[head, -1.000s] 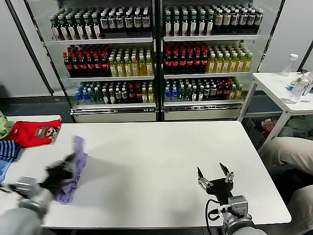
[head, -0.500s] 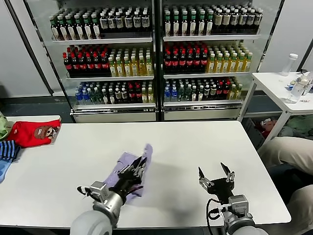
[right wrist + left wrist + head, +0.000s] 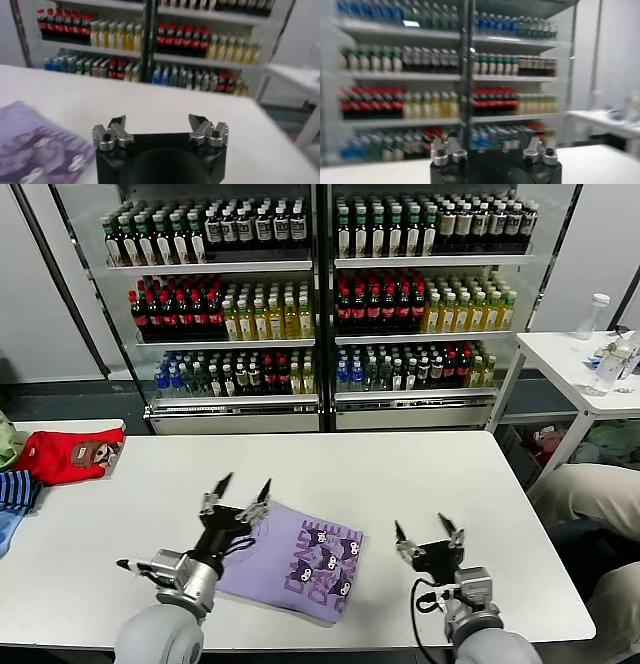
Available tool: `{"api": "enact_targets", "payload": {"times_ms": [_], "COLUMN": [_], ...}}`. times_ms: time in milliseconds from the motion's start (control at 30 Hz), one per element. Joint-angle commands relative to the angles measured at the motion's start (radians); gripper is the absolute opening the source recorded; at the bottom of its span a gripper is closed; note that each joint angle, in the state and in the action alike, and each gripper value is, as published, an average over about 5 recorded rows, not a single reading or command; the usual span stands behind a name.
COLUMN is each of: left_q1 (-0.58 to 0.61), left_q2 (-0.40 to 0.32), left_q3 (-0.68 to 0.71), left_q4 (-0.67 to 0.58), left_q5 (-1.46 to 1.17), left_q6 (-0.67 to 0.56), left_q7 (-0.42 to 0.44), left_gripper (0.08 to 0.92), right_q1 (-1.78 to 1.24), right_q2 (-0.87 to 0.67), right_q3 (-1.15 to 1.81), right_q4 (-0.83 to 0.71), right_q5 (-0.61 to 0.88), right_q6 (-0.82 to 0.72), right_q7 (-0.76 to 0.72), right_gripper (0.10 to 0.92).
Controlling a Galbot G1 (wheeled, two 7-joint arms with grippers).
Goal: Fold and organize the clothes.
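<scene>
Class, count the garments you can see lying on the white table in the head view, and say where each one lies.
4: the lavender T-shirt at the front centre, the red garment at the far left, the blue striped garment beside it at the picture's edge, the green garment behind the red one. More may lie beyond it.

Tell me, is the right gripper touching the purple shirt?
Apart. The head view shows bare table between the open right gripper and the purple shirt.

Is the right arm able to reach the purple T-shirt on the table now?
Probably yes. The right pincer is open beside the T-shirt, and only bare table lies between them.
</scene>
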Motion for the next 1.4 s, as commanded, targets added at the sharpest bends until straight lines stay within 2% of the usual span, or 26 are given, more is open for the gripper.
{"api": "enact_targets", "payload": {"times_ms": [33,167,433,1000,1100,1400], "left_q1": [0.071,0.065,0.067,0.059,0.058,0.053], "left_q2": [0.021,0.008,0.000,-0.017,-0.018,-0.012], "left_q3": [-0.103,-0.086,-0.080,-0.070,-0.070,-0.079], "left_q4": [0.094,0.108,0.112,0.119,0.123,0.132], "left_q5": [0.291,0.292,0.294,0.295,0.295,0.279], "left_q6": [-0.270,-0.270,-0.269,-0.245,-0.245,-0.247], "left_q7": [0.042,0.047,0.053,0.062,0.063,0.059], "left_gripper": [0.785,0.820,0.823,0.823,0.823,0.823], "right_q1": [-0.010,-0.019,0.026,0.114,0.112,0.122], "right_q2": [0.037,0.043,0.066,0.086,0.091,0.096], "right_q3": [-0.205,-0.239,-0.256,-0.246,-0.248,-0.247], "right_q4": [-0.052,-0.054,-0.091,-0.145,-0.153,-0.160], "right_q5": [0.196,0.227,0.261,0.432,0.460,0.483], "right_q6": [-0.024,-0.022,-0.010,-0.016,-0.020,-0.022], "right_q7": [0.113,0.165,0.197,0.240,0.255,0.278], "right_gripper": [0.823,0.823,0.823,0.818,0.767,0.526]}}
